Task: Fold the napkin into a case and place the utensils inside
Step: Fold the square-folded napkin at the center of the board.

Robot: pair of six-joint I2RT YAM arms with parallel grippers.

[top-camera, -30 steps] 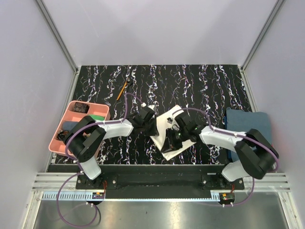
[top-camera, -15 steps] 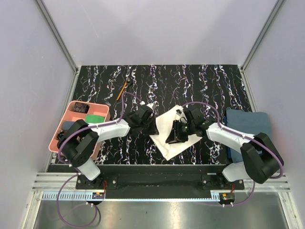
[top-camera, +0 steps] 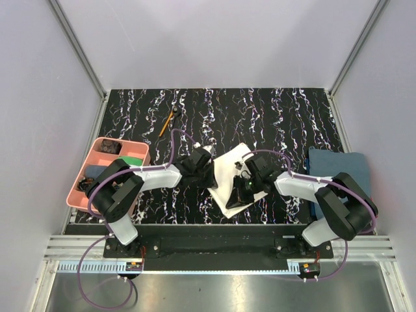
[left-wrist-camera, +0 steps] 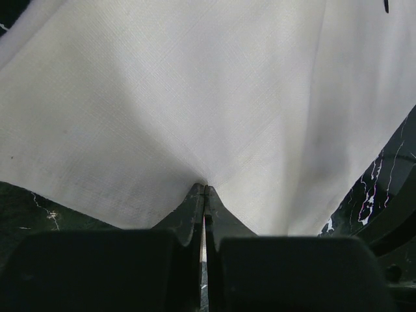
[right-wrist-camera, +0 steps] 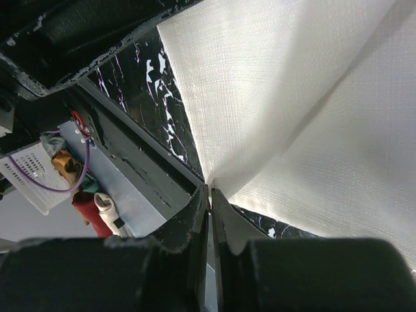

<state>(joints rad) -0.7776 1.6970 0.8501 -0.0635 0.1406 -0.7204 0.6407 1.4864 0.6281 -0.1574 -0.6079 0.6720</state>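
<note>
left jaws — closed on napkin [top-camera: 227, 166] left edge | right jaws — pinching its near edge

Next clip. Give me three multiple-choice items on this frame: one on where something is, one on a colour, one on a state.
1. Where on the table is the pink tray?
A) left edge
B) right edge
C) middle

2. What colour is the napkin?
A) red
B) cream white
C) green

3. The left gripper is:
A) wide open
B) out of view
C) shut on the napkin

Answers:
1 A, the top view shows the tray at the left edge.
2 B, both wrist views show pale cream cloth.
3 C, its fingertips meet on the napkin's edge.
</note>
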